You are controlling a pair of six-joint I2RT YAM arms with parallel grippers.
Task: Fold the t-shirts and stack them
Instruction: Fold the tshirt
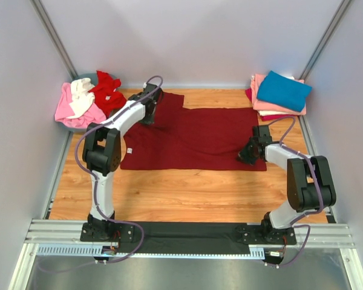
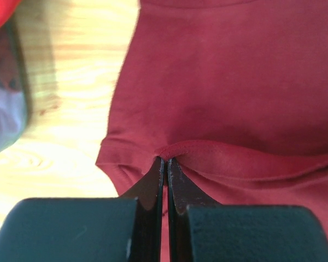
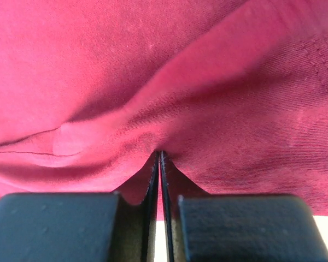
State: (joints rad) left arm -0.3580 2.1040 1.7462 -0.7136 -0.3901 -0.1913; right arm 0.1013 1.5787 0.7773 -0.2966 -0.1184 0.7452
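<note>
A large dark maroon t-shirt (image 1: 196, 136) lies spread flat across the middle of the wooden table. My left gripper (image 1: 147, 113) is shut on its far-left sleeve; the left wrist view shows a fold of cloth at the pinched fingertips (image 2: 166, 160). My right gripper (image 1: 247, 154) is shut on the shirt's right edge, with cloth (image 3: 169, 82) puckered into the closed tips (image 3: 159, 153). A folded stack at the back right has a teal-blue t-shirt (image 1: 284, 90) on top of a pink one (image 1: 272, 107).
A bowl (image 1: 72, 125) at the back left holds crumpled pink (image 1: 65, 106), white (image 1: 81, 96) and bright red (image 1: 107, 92) shirts. White walls close in the table on three sides. Bare wood (image 1: 187, 193) lies between the shirt and the arm bases.
</note>
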